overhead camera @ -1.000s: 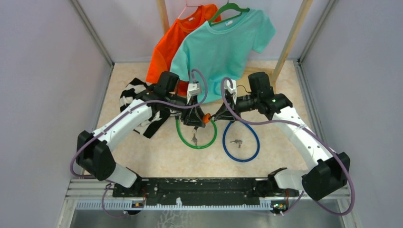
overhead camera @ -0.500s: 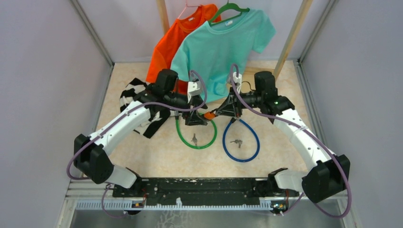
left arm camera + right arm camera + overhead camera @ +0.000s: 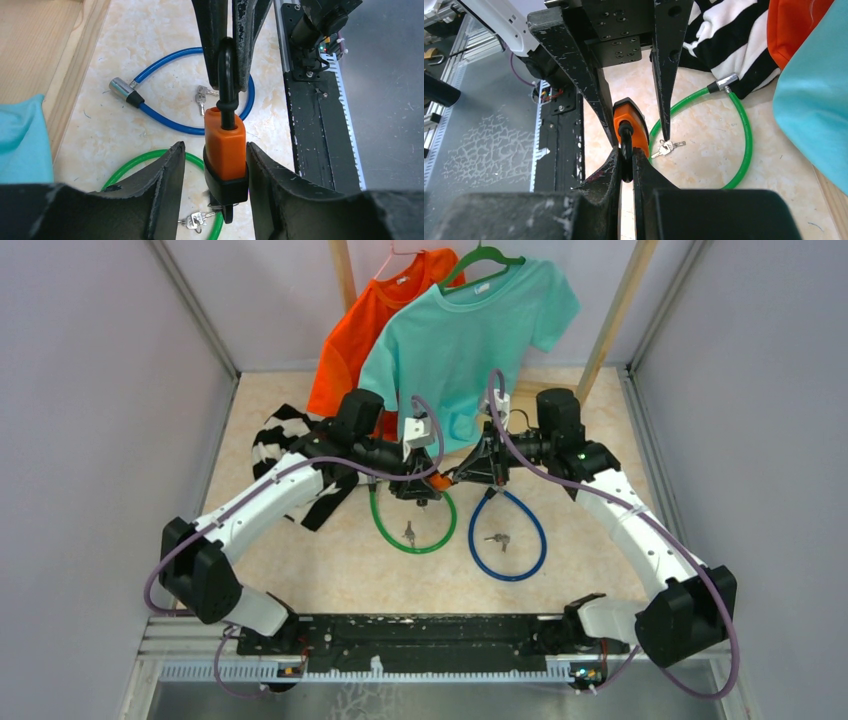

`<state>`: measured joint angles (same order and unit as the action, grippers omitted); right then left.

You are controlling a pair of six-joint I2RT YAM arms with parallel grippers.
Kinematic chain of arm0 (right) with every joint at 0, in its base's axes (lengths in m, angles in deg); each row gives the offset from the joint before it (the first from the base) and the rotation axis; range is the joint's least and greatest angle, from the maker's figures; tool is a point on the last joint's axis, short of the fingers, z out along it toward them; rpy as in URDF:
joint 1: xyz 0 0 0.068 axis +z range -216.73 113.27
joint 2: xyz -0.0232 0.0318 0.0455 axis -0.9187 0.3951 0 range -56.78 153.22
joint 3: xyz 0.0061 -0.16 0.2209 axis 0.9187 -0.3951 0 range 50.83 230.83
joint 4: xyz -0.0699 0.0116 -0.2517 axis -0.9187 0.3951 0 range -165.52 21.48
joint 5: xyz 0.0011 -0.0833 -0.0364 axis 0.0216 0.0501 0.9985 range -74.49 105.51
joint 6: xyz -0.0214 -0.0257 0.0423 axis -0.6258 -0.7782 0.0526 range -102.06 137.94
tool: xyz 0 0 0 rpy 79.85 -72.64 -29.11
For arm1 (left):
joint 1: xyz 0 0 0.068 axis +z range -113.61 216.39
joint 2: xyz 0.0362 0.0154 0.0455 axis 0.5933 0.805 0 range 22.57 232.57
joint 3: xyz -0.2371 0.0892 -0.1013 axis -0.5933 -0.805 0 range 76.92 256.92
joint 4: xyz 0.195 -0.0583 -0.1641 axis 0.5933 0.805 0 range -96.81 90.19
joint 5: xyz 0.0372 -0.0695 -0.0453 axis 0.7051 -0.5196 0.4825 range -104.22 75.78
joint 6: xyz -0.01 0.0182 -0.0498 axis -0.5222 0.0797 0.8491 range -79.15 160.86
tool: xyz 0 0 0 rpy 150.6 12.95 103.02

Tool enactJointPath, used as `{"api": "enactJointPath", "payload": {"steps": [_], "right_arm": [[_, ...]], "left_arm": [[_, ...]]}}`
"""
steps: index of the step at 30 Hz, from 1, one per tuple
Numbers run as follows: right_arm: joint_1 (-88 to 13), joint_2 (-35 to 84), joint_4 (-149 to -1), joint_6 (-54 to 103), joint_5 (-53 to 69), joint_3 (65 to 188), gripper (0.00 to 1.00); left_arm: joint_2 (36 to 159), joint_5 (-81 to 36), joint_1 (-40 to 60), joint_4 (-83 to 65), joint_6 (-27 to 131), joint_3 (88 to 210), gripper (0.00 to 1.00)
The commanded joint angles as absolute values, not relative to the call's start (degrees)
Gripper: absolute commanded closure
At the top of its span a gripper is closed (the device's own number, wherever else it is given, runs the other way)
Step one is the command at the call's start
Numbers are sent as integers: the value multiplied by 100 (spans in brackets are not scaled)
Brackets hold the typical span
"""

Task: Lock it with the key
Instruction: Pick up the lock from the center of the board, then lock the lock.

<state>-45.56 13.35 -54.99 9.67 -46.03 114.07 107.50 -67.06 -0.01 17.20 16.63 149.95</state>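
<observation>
The padlock (image 3: 225, 142) sits between the left gripper's (image 3: 214, 147) fingers, its shackle (image 3: 226, 65) between the right gripper's (image 3: 626, 154) fingers. Below the left fingers lies a cable loop (image 3: 415, 551), below the right a second cable loop (image 3: 508, 578), with keys (image 3: 408, 532) inside each.

Lab test booth. Boxed in by grey panel walls (image 3: 90, 390); marbled bench (image 3: 330, 570), metal rail (image 3: 400, 670) along near edge; shirts (image 3: 470, 340) on hangers behind.

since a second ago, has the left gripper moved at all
Yes. The left gripper has shifted slightly right across the top of the green cable lock, toward the right gripper, which pinches the orange padlock.
</observation>
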Motion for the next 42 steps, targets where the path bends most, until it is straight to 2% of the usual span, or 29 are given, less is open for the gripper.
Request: {"api": "enactJointPath", "payload": {"steps": [1, 5, 8, 9, 10, 16, 32, 42], "right_arm": [[-4613, 1155, -5952, 1047, -4895, 11527, 100], [-4616, 1153, -5988, 1049, -4922, 11476, 100], [-4616, 1155, -6067, 966, -5018, 11431, 100], [-4616, 1151, -6085, 902, -5082, 11417, 100], [-4616, 1143, -6088, 833, -5133, 11398, 100], [-4558, 1135, -5884, 395, -5211, 11318, 100], [-4405, 1142, -6500, 1014, -5209, 10724, 100], [-4397, 1221, -6478, 1199, -4789, 10691, 100]], "left_arm": [[10769, -6666, -44, 1736, 1533, 14959, 50], [10747, -6730, -44, 1745, 1557, 14952, 66], [10754, -6888, -44, 1703, 1662, 14956, 85], [10756, -6988, -44, 1683, 1722, 14960, 96], [10756, -7096, -44, 1650, 1792, 14955, 100], [10774, -7463, -44, 1536, 1978, 14992, 100], [11052, -6779, -60, 1376, 1916, 15405, 100], [11101, -6284, -114, 1218, 1844, 15433, 100]]}}
